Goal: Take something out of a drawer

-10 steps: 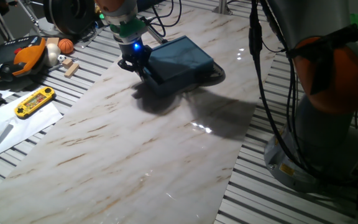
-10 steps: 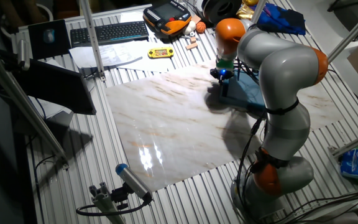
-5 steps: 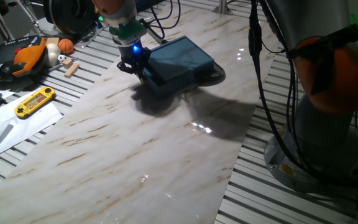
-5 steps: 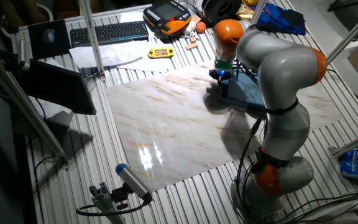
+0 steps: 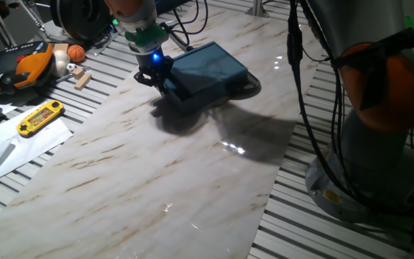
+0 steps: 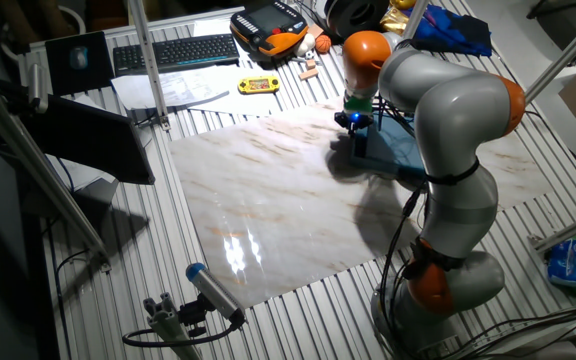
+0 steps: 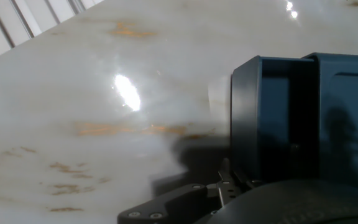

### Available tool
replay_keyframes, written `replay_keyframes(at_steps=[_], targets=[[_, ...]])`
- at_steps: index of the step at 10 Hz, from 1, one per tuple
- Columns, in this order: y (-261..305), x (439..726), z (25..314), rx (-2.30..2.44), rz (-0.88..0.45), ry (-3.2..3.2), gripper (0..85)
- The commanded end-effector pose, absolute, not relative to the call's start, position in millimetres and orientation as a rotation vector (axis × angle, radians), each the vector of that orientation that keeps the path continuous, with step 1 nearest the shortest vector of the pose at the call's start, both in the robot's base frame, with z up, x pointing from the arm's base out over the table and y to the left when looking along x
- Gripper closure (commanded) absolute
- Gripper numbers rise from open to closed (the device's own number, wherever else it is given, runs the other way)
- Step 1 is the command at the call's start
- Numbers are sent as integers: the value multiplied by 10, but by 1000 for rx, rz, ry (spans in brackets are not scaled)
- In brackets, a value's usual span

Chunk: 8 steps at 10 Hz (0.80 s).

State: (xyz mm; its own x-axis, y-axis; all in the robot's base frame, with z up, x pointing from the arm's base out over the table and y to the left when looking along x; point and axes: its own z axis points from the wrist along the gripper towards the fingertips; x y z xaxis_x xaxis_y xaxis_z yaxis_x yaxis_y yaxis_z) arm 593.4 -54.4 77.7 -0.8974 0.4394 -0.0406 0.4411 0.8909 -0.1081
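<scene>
**Marble tabletop, one blue box, drawer slightly out**

Marble-patterned tabletop (image 5: pixel 157 165) carries one flat dark blue box (image 5: pixel 210 66) near its far side. One robot arm (image 6: pixel 448 110) bends over it, and its bulk hides much of the box in the other fixed view. The drawer (image 7: pixel 263 118) stands pulled a little way out of the box; its inside is dark and its contents cannot be made out, so the packet is not visible in any view. The hand (image 5: pixel 157 75) sits low at the drawer's front, touching or just beside it; its fingers are partly hidden, so I cannot tell whether it is parted or clamped. One yellow handheld game (image 5: pixel 40 117) lies well apart, off the marble.
</scene>
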Motion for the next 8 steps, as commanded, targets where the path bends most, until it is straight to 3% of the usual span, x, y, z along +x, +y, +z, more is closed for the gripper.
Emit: replay_keyframes(at_steps=[1,8], targets=[[-531,5930,769,706,-177,3041,850],[-444,5932,776,674,-163,3053,850]])
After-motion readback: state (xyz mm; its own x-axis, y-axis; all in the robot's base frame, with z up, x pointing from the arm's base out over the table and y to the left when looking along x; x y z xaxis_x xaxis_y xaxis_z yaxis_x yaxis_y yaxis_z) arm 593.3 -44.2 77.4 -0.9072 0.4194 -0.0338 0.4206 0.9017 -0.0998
